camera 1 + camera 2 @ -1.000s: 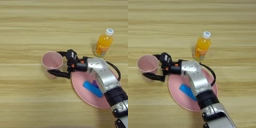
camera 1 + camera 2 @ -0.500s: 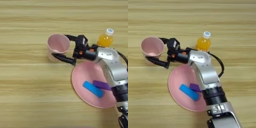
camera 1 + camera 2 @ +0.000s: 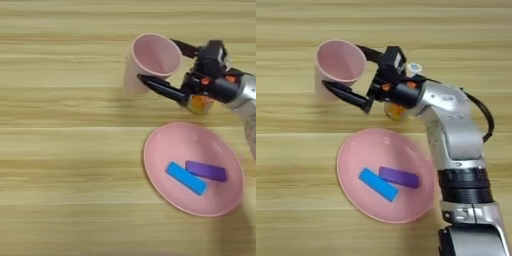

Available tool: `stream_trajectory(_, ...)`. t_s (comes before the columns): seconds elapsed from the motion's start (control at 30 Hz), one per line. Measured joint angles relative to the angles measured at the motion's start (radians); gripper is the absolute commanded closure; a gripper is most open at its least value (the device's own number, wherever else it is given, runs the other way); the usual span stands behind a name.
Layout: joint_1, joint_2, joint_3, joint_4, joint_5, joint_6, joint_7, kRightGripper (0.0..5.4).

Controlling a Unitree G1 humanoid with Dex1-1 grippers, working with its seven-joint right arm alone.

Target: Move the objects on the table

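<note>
Two blocks, blue block (image 3: 378,184) and purple block (image 3: 399,177), lie side by side on the pink plate (image 3: 356,155) nearest the camera; no writing is readable anywhere. Beyond it, toward 12 o'clock, the orange-juice bottle (image 3: 397,110) stands mostly hidden behind the gripper (image 3: 351,72), its white cap (image 3: 414,67) showing only in the right eye view. Farthest, at 11 o'clock, the gripper's two black fingers clasp the pink cup (image 3: 150,60), which has risen and tilted off the desk (image 3: 60,165) since half a second ago.
</note>
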Motion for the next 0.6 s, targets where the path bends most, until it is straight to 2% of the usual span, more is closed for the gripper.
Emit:
stream_trajectory(0.27,-0.002,-0.1,-0.131,0.044,0.039,0.012,0.002,0.91)
stream_trajectory(0.37,-0.002,-0.118,-0.153,0.069,0.041,0.012,0.008,0.92)
stream_trajectory(0.43,-0.003,-0.147,-0.201,0.128,0.05,0.006,0.026,0.92)
stream_trajectory(0.6,-0.006,-0.208,-0.262,0.206,0.078,-0.008,0.076,0.92)
